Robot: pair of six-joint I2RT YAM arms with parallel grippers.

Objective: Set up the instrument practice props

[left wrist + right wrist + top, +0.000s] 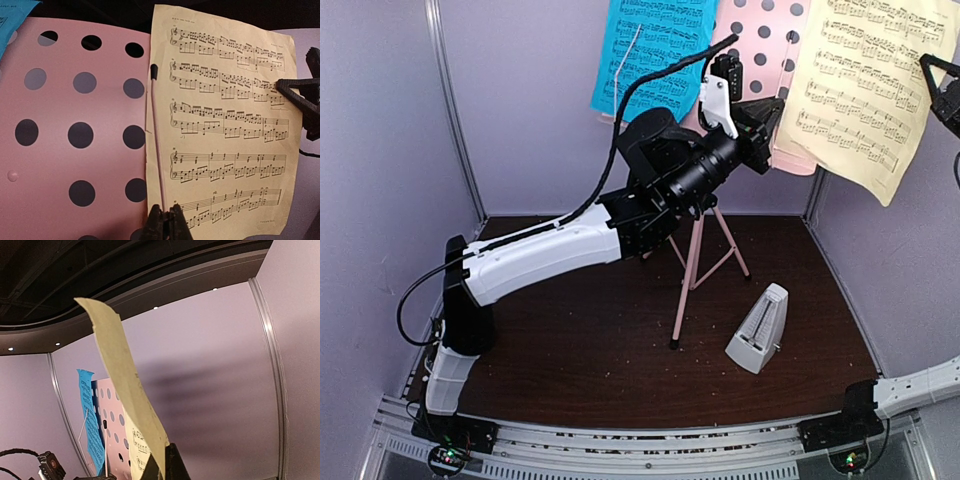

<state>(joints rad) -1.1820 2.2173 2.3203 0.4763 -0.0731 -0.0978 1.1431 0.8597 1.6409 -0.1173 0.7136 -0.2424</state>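
The pink music stand (760, 50) stands on tripod legs (692, 270) at the back of the table. A blue sheet-music page (655, 50) hangs on its left side. A pale-yellow page (870, 80) lies on its right side and sticks out past the desk. My left gripper (767, 112) is at the desk's lower edge. In the left wrist view it (165, 220) is shut on the stand's thin pink retainer rod (156, 135), which lies over the yellow page's (225, 125) left edge. My right gripper (928, 66) is shut on that page's right edge (135, 405). The white metronome (758, 328) stands on the table.
Lilac walls enclose the back and sides, close behind the stand. The left arm (550, 250) stretches diagonally over the brown table (580, 340). The metronome stands just right of the tripod's front leg. The right arm's base link (910, 388) lies at the near right corner.
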